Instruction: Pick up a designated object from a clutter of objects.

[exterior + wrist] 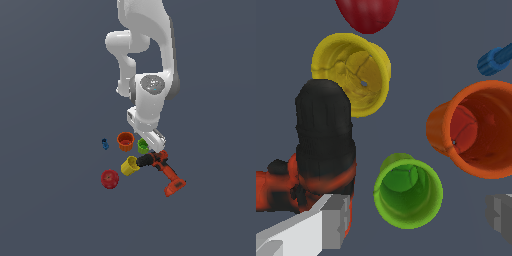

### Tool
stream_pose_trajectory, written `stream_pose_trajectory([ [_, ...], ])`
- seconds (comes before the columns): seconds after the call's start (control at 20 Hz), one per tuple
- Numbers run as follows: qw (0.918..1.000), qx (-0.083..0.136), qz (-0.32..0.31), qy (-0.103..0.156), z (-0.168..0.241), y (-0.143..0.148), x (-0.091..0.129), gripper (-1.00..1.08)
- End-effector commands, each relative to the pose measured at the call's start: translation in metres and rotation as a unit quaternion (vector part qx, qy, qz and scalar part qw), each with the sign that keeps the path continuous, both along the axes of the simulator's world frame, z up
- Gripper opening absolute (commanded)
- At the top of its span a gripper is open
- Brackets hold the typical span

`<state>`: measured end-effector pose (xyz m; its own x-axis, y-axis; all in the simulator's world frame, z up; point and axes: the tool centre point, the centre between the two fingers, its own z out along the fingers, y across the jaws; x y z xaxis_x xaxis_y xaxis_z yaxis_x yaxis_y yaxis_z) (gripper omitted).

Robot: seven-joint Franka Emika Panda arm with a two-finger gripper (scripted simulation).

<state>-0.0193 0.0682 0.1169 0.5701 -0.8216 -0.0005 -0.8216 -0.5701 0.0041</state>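
Note:
The small bright green cup (pixel 143 145) (pixel 408 192) stands upright, mouth up, in the clutter between the orange cup (pixel 125 141) (pixel 481 130) and the drill. My gripper (pixel 151 143) (pixel 417 216) is directly above it and open. In the wrist view one grey finger (pixel 331 222) sits by the drill's side of the cup and the other finger (pixel 501 212) on the far side, both clear of the rim. Nothing is held.
A red-and-black power drill (pixel 162 172) (pixel 323 150) lies right beside the green cup, close to one finger. A yellow cup (pixel 130 165) (pixel 353 72) lies tipped on its side. A red fruit (pixel 110 179) (pixel 367 12) and a tiny blue piece (pixel 105 144) (pixel 496 60) lie farther off.

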Motion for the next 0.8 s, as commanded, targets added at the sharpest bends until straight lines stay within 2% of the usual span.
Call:
stream_pose_trajectory([
  [0.0, 0.9998, 0.000, -0.022, -0.001, -0.008, 0.003, -0.003, 1.00],
  [0.4, 0.9980, 0.001, -0.063, -0.002, -0.022, 0.010, -0.009, 1.00],
  [0.75, 0.9977, 0.001, -0.068, -0.002, -0.024, 0.011, -0.010, 1.00],
])
